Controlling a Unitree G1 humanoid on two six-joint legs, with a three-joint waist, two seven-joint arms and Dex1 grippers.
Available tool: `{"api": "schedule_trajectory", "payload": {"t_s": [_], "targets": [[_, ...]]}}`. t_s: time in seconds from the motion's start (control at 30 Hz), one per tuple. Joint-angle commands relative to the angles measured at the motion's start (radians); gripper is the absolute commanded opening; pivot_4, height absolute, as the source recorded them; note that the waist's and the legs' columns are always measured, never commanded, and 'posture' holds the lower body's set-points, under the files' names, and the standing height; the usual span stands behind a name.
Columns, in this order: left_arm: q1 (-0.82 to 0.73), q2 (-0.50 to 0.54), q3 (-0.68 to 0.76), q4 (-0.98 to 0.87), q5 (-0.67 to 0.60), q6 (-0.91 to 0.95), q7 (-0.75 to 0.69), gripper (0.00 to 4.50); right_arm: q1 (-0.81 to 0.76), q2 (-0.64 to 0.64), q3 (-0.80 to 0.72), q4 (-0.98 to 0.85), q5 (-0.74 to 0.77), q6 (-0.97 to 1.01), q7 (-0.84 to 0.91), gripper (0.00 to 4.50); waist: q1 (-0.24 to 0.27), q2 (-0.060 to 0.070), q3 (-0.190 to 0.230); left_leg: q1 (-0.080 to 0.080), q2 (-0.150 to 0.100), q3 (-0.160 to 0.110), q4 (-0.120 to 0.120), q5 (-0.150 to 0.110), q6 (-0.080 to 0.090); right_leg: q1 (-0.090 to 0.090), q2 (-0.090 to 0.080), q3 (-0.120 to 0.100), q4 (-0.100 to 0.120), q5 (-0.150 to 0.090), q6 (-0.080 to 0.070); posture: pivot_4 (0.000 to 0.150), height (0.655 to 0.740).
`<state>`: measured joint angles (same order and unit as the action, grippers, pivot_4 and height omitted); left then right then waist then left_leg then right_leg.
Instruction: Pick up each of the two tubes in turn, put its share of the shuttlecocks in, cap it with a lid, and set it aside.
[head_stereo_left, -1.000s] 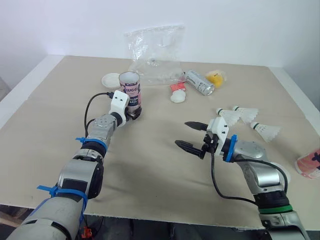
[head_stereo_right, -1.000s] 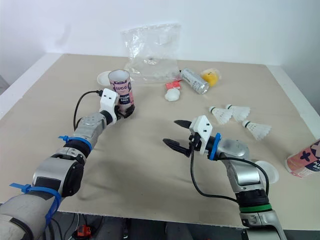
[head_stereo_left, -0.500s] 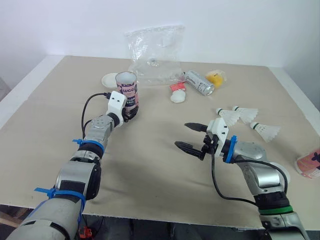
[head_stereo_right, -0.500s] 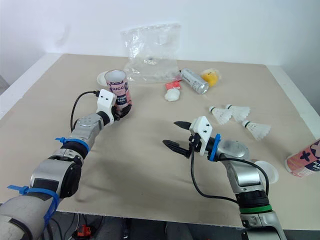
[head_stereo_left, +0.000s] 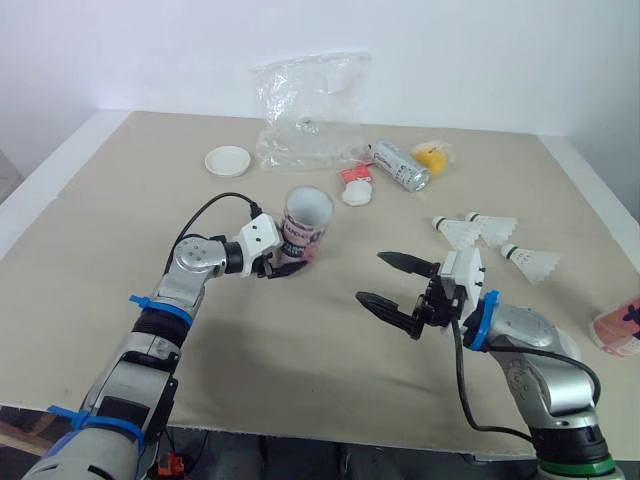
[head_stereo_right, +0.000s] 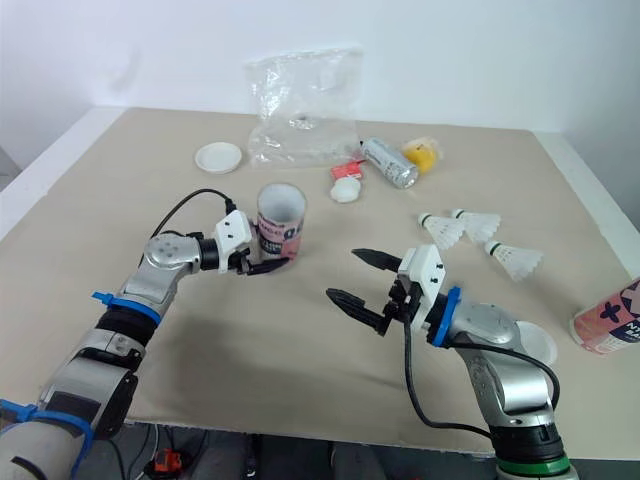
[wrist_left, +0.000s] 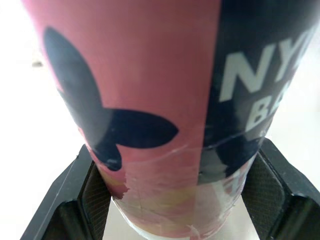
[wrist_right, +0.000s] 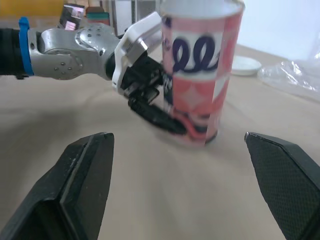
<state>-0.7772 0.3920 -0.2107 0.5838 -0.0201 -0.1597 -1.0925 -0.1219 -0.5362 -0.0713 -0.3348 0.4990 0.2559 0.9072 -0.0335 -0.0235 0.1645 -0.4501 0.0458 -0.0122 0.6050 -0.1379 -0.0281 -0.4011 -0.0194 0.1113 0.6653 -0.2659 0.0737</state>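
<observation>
My left gripper (head_stereo_left: 285, 268) has its jaws clamped on the lower end of the pink shuttlecock tube (head_stereo_left: 305, 222), which sits near the middle of the counter (head_stereo_left: 300, 340). The low grip leaves the whole upper body and the rim clear, which I judge is the point of it: nothing of mine blocks the opening. The tube's long axis runs close to vertical, with the open mouth facing up and the closed base down by the jaws. I can't tell whether the base touches the counter or hangs just above it. My right gripper (head_stereo_left: 372, 278) hovers just to the right of the tube, jaws spread wide and holding nothing, aimed across at it. The three shuttlecocks (head_stereo_left: 490, 235) lie in a loose cluster further right and back, well apart from both grippers. A white lid (head_stereo_left: 227, 160) rests far back on the left, and the second pink tube (head_stereo_left: 618, 328) is at the right edge.
</observation>
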Motion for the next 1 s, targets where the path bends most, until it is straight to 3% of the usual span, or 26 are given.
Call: {"api": "schedule_trajectory", "payload": {"t_s": [0.03,0.47,0.8,1.0], "targets": [[-0.021,0.031,-0.055,-0.117,0.010,0.027,-0.095,3.26,0.026,-0.025,-0.045,-0.077,0.039,-0.006,0.003,4.50,0.000,0.000,0.000,0.000,0.000,0.000,0.000,0.000,0.000,0.000,0.000,0.000,0.000,0.000,0.000,0.150,0.7400],[-0.160,0.088,-0.202,-0.217,0.027,0.284,-0.402,3.26,0.152,-0.048,-0.106,-0.108,0.051,-0.027,-0.019,4.50,-0.001,0.000,0.000,0.000,0.001,-0.001,0.000,0.000,0.000,0.000,0.001,0.000,0.001,-0.002,0.001,0.150,0.7400],[-0.196,0.079,-0.259,-0.219,0.074,0.335,-0.440,3.26,0.149,-0.040,-0.123,-0.081,0.036,-0.041,-0.053,4.50,-0.002,0.000,0.000,0.000,0.001,-0.002,0.001,0.000,0.000,0.000,0.001,0.000,0.001,-0.002,0.001,0.150,0.7400],[-0.201,0.081,-0.279,-0.244,0.092,0.359,-0.441,3.26,0.105,-0.019,-0.176,0.011,0.023,0.092,-0.253,4.50,-0.002,0.000,0.000,0.000,0.001,-0.002,0.002,0.000,0.000,0.001,0.001,0.000,0.001,-0.002,0.001,0.150,0.7400]]}}
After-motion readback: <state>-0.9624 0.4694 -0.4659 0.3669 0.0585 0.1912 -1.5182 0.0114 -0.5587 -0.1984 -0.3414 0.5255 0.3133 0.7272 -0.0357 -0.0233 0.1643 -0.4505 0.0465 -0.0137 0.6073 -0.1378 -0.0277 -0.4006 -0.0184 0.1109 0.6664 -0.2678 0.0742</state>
